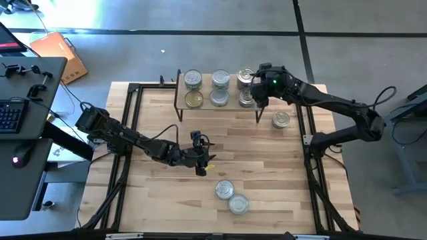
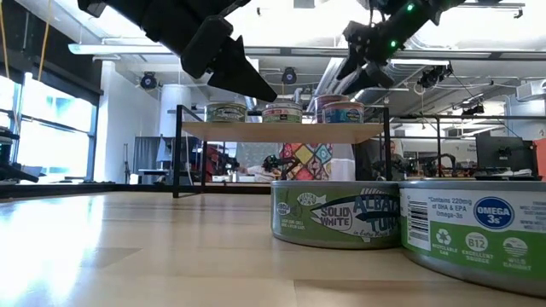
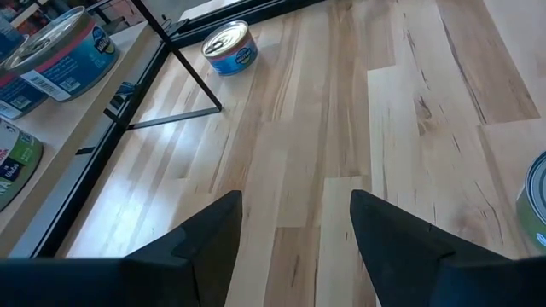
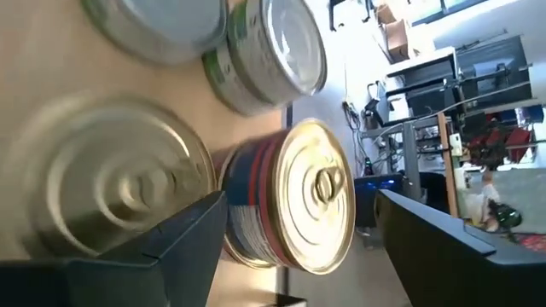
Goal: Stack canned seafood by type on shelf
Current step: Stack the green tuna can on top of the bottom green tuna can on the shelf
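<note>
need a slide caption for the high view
Right hand open over tins on the light-wood shelf; left hand open mid-table.

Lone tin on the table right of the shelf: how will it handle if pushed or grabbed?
The lone tin looks rigid metal, so jaws likely won't dent it. Flat and squat on its base, it should slide rather than tip or roll. Its smooth wall may be slippery.

Both arms are matte black and built of blocky jointed segments with black cables looping alongside. The right gripper carries a small green light near its wrist. The left gripper has broad, wedge-shaped dark fingers.
</note>
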`<state>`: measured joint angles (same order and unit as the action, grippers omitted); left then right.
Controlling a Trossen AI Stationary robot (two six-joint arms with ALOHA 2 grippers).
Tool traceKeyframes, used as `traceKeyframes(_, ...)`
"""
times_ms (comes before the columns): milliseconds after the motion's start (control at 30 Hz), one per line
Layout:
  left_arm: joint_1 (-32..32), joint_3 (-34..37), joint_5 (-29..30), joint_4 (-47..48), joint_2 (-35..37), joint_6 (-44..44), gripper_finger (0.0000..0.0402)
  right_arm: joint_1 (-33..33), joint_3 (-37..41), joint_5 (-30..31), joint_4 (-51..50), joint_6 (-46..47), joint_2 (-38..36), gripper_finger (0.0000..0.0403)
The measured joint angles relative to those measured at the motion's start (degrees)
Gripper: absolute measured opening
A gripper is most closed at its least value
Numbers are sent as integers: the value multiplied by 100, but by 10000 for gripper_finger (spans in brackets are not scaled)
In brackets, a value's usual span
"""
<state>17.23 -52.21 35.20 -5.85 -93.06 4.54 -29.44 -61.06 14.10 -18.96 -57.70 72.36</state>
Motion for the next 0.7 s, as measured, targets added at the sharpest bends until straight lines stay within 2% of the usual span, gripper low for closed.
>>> traceKeyframes(133, 0, 0, -2, 2, 0, 0, 211, 323, 0, 81, -169, 959, -279, 291)
traceKeyframes(200, 0, 0, 0, 2, 0, -2, 211, 552, -2, -85, -384, 1682, -449, 291)
traceKeyframes(267, 0, 0, 0, 2, 0, -34, 211, 795, -4, -607, -750, 2477, -591, 291)
traceKeyframes(367, 0, 0, -2, 2, 0, -142, 211, 1149, 93, -2004, -1149, 3589, -677, 291)
traceKeyframes(433, 0, 0, -2, -16, -1, -150, 211, 1506, 410, -2606, -1081, 4093, -688, 291)
traceKeyframes(533, 17, 0, -14, -174, -39, -126, 211, 2262, 1168, -2480, -262, 4632, -678, 291)
traceKeyframes(700, 17, 0, -354, -456, -100, 198, 211, 3508, 2662, -1735, 2110, 5421, -675, 291)
